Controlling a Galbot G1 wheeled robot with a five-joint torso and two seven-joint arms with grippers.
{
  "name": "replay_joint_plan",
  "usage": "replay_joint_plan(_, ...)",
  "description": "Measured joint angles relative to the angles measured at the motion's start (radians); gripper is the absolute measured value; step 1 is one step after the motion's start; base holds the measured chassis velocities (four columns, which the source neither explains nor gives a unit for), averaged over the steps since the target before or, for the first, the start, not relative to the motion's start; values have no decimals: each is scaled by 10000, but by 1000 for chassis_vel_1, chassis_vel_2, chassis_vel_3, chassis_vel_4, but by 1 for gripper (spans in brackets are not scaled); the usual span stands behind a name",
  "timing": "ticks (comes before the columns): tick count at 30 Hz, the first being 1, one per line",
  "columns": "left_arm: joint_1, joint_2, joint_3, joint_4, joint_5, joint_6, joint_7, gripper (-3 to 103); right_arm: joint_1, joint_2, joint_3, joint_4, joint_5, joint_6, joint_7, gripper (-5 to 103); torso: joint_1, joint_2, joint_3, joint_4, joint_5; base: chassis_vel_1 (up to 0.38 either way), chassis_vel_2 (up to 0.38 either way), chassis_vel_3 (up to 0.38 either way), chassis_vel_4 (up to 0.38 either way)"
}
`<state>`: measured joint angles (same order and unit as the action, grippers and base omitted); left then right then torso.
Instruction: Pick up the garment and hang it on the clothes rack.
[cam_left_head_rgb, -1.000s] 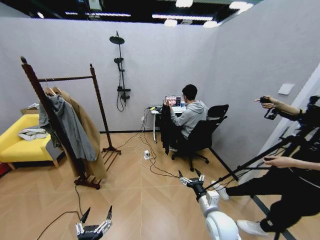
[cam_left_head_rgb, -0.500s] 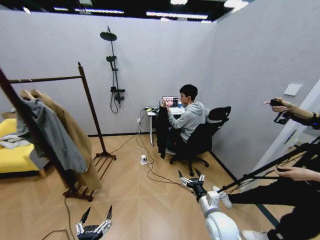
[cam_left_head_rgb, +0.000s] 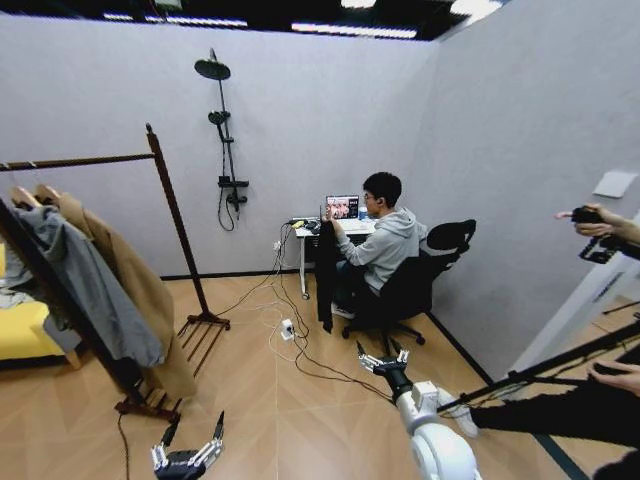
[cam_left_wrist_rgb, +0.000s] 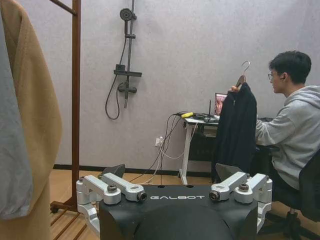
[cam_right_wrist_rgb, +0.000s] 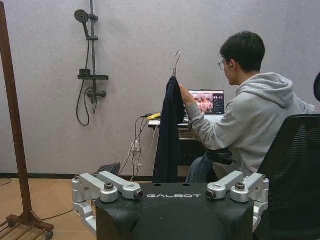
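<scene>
A seated person's hand holds up the long, limp black garment on its hanger beside the desk. Both the left gripper and right gripper hang spread and empty, well apart from the reddish-brown wooden clothes rack.

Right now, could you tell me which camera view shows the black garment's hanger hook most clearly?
The right wrist view: the hook stands clear against the wall above the garment. The left wrist view shows it farther off; in the head view the garment is small, its hook indistinct.

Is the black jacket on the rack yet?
No. The black jacket hangs from a person's hand by the desk, apart from the rack.
</scene>
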<state>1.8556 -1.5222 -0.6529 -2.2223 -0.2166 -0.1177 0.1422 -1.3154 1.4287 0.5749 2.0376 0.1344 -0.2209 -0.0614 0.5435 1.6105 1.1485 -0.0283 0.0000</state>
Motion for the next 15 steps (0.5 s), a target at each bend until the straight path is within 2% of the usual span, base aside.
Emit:
replay_joint_plan(7,1,0,0,0,0,0,0,100,-18,-7,48,-126,-62,178,-85,100,-1,2,-1,-2,-2,-211,235,232,-220)
replay_joint_plan(10,1,-1,0,-1,0,0,1,100,-20,-7,49,-119,-68,184,-86,100,-1,2,0,4,7,-288,313,249,-292)
replay_joint_plan(14,0,0,0,0,0,0,0,100,-24,2,46,-83,-90,186,-86,100,0,0,0,-2,-3,-336,313,343,-317)
replay_joint_plan(15,0,-1,1,-1,0,0,1,100,-26,8,41,-77,-103,186,-86,100,1,0,0,4,5,-317,353,321,-304)
